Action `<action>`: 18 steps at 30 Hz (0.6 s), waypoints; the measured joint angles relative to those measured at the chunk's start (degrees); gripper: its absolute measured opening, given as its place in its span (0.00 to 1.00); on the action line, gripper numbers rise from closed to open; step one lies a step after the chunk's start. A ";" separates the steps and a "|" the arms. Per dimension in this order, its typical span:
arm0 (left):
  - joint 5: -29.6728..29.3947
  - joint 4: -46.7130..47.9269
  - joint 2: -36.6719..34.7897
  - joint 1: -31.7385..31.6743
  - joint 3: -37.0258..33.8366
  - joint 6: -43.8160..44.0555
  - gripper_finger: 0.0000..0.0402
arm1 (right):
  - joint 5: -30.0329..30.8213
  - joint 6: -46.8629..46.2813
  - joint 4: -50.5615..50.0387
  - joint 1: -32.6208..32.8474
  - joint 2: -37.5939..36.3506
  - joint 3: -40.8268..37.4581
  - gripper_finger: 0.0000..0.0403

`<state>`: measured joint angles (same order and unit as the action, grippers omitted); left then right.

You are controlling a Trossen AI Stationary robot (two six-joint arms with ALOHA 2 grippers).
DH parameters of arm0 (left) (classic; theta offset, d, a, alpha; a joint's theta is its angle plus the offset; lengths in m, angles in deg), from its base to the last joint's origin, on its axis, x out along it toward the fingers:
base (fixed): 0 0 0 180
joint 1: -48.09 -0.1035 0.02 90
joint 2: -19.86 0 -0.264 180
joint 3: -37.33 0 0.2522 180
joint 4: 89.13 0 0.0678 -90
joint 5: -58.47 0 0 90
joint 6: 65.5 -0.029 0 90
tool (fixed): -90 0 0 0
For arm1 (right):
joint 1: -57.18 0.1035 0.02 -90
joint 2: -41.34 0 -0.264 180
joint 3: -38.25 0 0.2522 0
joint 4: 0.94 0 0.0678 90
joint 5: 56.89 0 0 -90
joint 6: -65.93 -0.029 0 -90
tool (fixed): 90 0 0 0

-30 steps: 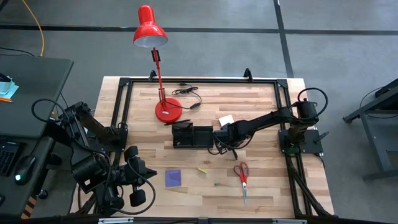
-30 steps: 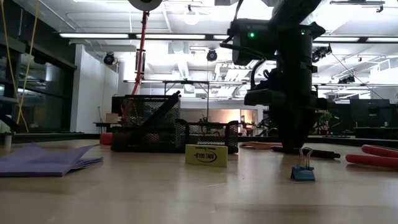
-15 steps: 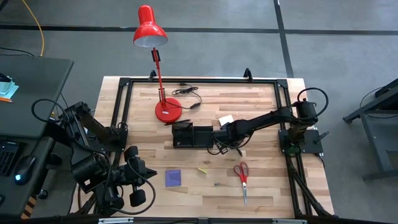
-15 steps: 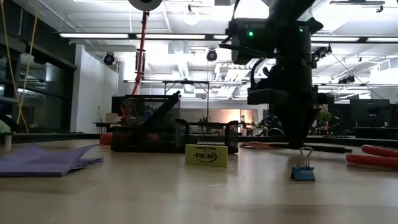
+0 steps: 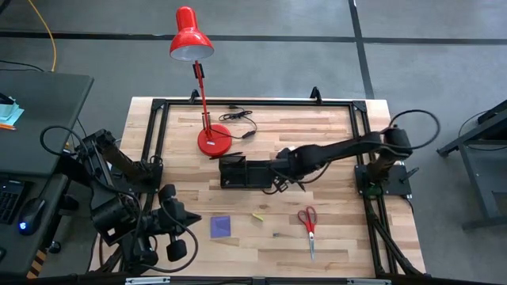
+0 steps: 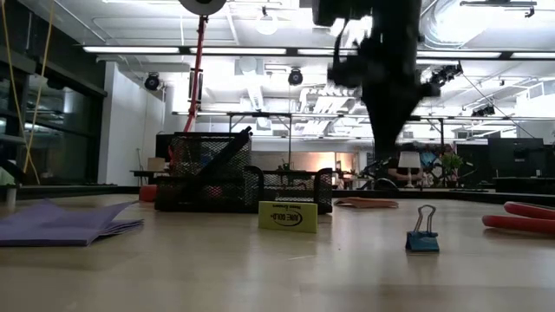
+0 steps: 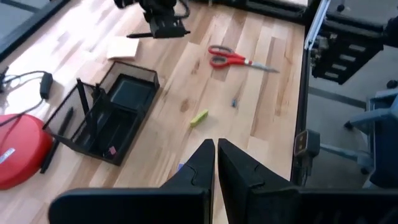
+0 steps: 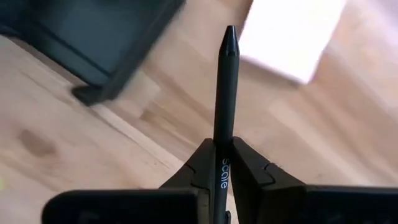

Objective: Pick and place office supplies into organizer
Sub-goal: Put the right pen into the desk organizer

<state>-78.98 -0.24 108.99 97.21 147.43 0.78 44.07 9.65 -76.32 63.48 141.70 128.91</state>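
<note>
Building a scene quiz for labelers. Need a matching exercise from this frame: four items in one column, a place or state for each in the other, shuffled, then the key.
Things
1. black pen
2. red-handled scissors
3. purple note pad
4. left gripper

Places or states
A. flat on the table near the left arm
B. shut, holding nothing
C. clamped in the right gripper
D. on the table toward the right arm's side, blades pointing at the front edge

Pairs: 1-C, 2-D, 3-A, 4-B
</note>
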 joint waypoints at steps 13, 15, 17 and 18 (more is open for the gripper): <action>-14.09 -3.71 -4.26 -3.45 0.01 1.92 0.05 | 16.28 13.34 18.05 5.89 -13.35 11.03 0.03; -14.06 -6.53 -4.91 -5.09 0.06 0.19 0.10 | 17.55 16.85 22.88 6.31 -13.67 11.93 0.03; -13.46 -9.70 -5.37 -6.58 0.06 -1.61 0.18 | 17.51 20.04 27.89 6.26 -13.68 12.52 0.03; -12.63 -11.30 -5.56 -7.45 0.06 -2.75 0.24 | 17.40 21.54 30.19 6.26 -13.68 12.69 0.03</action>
<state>-91.61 -11.54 103.42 89.77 147.49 -1.96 61.47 31.18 -46.13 69.74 128.01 141.60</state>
